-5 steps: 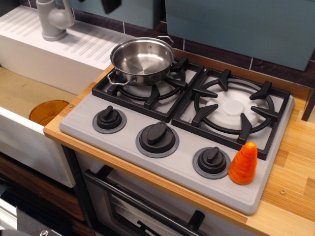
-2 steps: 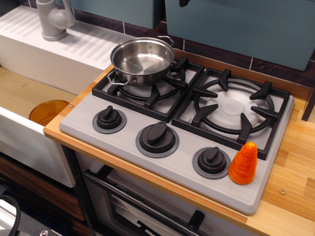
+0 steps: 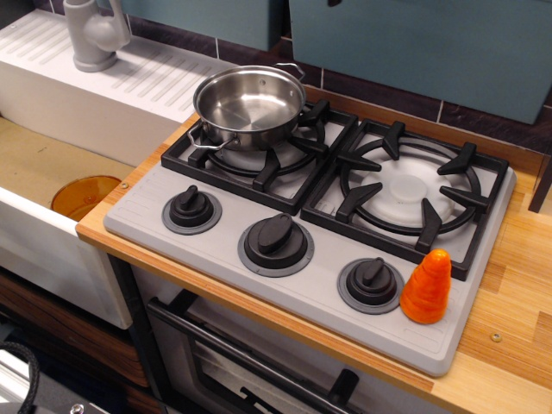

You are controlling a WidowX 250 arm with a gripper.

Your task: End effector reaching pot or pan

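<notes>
The shiny steel pot (image 3: 250,105) stands empty on the back left burner grate (image 3: 259,155) of the toy stove. It has one wire loop handle at its front left and one at its back right. Of my gripper only a small dark sliver (image 3: 333,2) shows at the top edge of the frame, up and to the right of the pot and well apart from it. Its fingers are cut off by the frame, so how they stand is hidden.
The right burner grate (image 3: 405,185) is bare. Three black knobs (image 3: 276,241) line the grey stove front. An orange cone-shaped toy (image 3: 427,287) stands at the front right. A sink with a grey faucet (image 3: 93,33) and an orange plate (image 3: 84,194) lies to the left.
The dark gripper part at the top edge has moved right, from above-left of the pot to the upper middle, and shows less. The pot has not moved.
</notes>
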